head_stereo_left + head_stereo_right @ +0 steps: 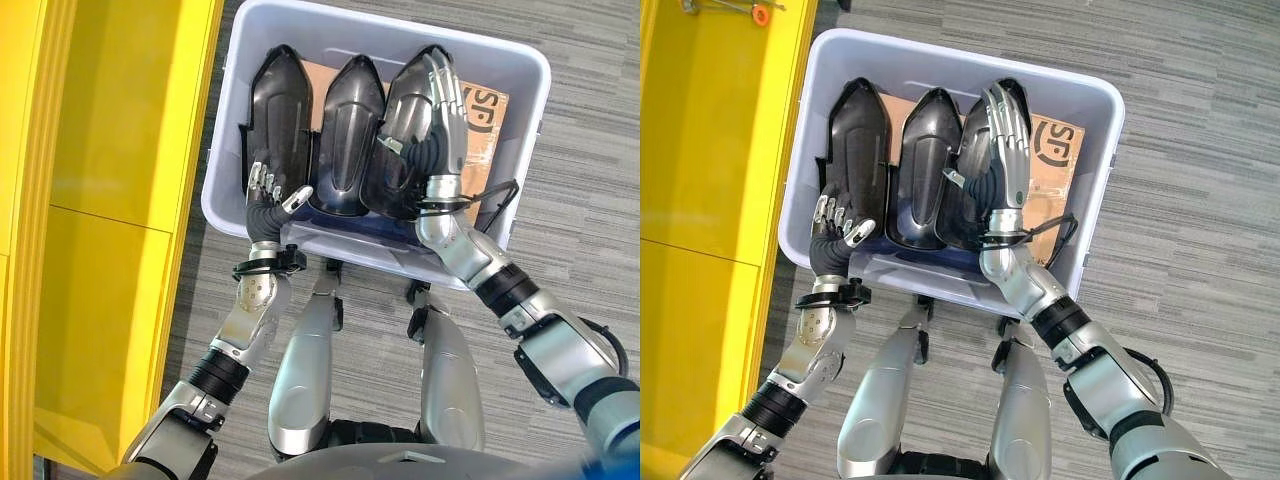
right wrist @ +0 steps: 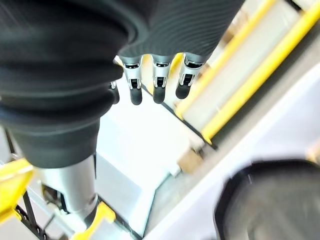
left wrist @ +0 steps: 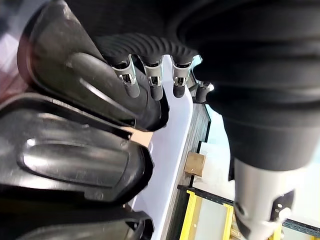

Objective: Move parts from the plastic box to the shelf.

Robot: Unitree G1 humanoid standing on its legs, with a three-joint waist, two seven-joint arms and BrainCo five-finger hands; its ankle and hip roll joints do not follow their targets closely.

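Parts (image 1: 345, 130) are sitting in the box (image 1: 520, 110); left hand (image 1: 268, 190) is hovering open above one, right hand (image 1: 1008, 140) is moving open above another, grasp pending.

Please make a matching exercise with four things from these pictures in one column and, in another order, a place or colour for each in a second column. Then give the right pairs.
1. plastic box
2. shelf
3. left hand
4. cardboard

A. yellow, on the robot's left
B. brown, lying in the box under the parts
C. pale lilac-grey, on the carpet
D. at the near end of the leftmost black part

Pairs: 1-C, 2-A, 3-D, 4-B
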